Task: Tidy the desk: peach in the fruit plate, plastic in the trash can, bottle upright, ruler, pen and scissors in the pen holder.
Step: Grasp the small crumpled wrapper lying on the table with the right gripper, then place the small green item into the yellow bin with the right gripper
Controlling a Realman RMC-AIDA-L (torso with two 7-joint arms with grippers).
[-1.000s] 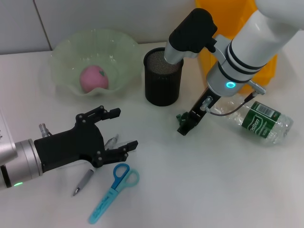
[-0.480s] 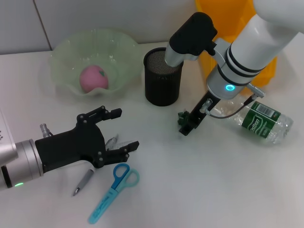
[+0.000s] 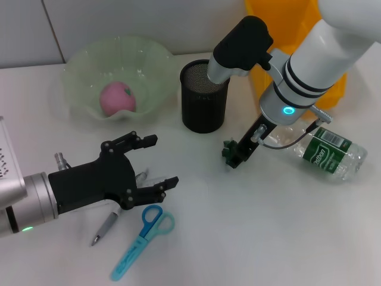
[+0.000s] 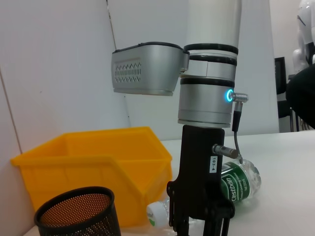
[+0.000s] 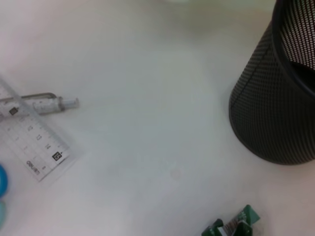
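Pink peach (image 3: 116,98) in fruit plate (image 3: 83,65).

Both arms: white cylindrical links with silver wrist sections. Right arm (image 3: 324,50) has black band rings at the wrist, a lit cyan ring LED, a metal connector with a thin grey cable, a black gripper mount with a small white label, and a silver vented housing. Left gripper (image 3: 138,168) is matte black with linkage fingers and visible screws.

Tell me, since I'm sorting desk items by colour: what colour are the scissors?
Light blue scissors, clearest in the head view.
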